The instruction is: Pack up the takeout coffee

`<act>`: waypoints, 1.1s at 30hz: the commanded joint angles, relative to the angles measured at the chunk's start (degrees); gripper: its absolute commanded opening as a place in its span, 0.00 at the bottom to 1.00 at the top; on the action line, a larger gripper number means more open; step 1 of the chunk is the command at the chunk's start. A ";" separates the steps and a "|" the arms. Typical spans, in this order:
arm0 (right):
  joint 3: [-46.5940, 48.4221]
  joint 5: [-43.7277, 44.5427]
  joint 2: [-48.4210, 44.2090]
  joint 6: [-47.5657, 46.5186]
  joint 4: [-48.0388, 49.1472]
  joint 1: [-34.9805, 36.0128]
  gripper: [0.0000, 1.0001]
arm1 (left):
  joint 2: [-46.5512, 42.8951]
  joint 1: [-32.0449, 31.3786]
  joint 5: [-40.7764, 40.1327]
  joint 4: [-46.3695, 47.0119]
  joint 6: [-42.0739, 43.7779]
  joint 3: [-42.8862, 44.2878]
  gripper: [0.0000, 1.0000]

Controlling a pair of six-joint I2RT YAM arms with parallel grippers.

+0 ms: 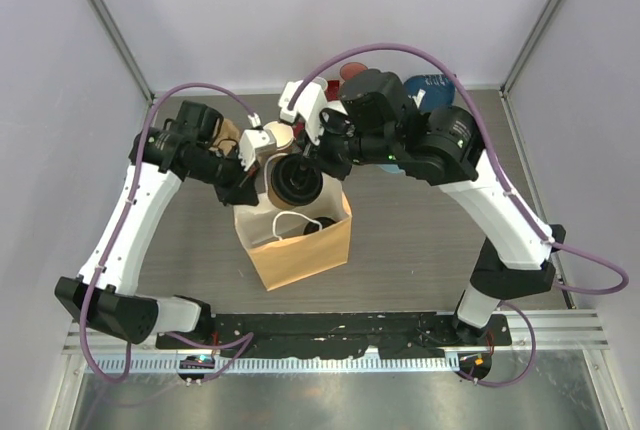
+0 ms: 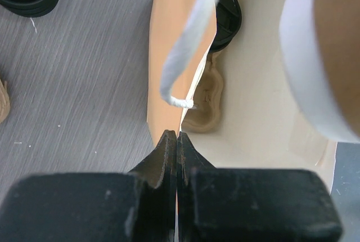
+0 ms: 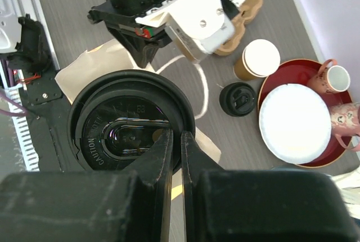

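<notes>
While your left gripper (image 2: 176,138) pinches bag (image 1: 300,255) rim, right gripper (image 3: 177,138) clamps lidded cup (image 3: 112,135) above opening; unlidded cup (image 3: 257,60), loose lid (image 3: 238,99) not yet packed.

Glossy black plastic lid (image 3: 112,124); matt brown paper bag (image 1: 300,250); woodgrain table (image 1: 420,240).

The lidded cup (image 1: 297,179) blocks the paper bag (image 1: 300,255)'s mouth — the table (image 1: 420,250) to its right lies open.
</notes>
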 commanded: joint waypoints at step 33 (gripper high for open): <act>-8.58 -14.35 11.32 -17.39 -1.97 3.09 0.01 | 1.03 -2.54 0.93 -7.12 -1.61 2.01 0.00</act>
